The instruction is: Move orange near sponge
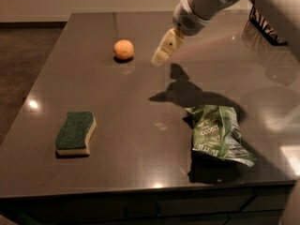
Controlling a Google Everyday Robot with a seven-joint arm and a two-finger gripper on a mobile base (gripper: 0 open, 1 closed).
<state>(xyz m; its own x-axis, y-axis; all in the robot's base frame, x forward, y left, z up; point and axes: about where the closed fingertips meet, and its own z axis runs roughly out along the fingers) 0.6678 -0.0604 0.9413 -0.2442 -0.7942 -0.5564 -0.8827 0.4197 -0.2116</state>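
Observation:
The orange (123,49) sits on the dark table (140,125) toward the far left. The sponge (75,132), dark green on top with a pale yellow body, lies flat near the front left. My gripper (161,53), with cream-coloured fingers, hangs above the table just right of the orange, apart from it and holding nothing. It comes in from the arm at the upper right.
A crumpled green and white snack bag (217,133) lies at the front right. A dark wire rack (265,25) stands at the far right edge. The table's left edge drops to a brown floor (23,55).

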